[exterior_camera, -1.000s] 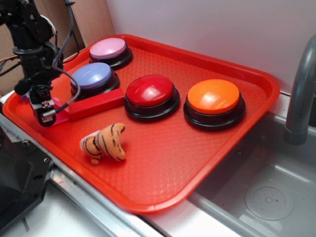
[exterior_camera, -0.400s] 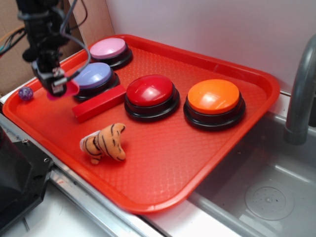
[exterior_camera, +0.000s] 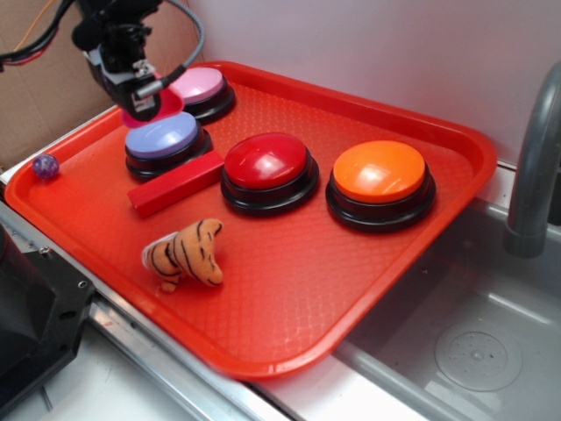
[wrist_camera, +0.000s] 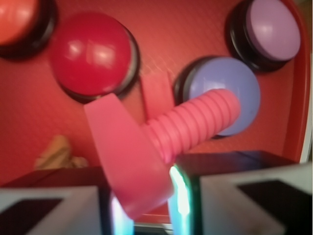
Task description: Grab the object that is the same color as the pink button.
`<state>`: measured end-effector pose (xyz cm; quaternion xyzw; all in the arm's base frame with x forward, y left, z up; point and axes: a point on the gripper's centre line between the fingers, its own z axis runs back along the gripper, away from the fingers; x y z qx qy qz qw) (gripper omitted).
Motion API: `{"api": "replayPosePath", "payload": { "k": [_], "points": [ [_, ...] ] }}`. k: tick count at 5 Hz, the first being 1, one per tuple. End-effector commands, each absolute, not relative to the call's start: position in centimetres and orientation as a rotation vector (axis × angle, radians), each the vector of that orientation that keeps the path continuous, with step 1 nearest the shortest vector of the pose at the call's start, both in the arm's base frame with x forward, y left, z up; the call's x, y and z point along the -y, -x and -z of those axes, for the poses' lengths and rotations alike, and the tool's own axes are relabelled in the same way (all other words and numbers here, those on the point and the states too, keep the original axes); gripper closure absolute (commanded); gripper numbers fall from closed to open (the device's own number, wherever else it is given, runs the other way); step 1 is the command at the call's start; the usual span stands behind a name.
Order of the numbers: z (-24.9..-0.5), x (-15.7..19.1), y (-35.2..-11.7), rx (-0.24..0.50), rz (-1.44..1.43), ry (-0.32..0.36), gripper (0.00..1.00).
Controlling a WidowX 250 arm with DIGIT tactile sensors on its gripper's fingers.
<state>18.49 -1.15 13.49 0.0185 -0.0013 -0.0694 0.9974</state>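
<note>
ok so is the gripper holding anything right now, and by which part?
Yes. The gripper is shut on the pink bolt, pinching its flat head between the fingers; the threaded stub sticks out free, up over the tray.

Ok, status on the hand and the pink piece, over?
Hand shut on pink toy bolt, lifted above the lavender-blue button. Pink button just behind. Nothing in the way.
</note>
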Motion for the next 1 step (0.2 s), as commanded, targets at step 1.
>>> {"api": "replayPosePath", "payload": {
  "k": [1],
  "points": [
    [-15.33,2.88,-18.15,0.054,0.037,-0.031,1.0]
  ]
}}
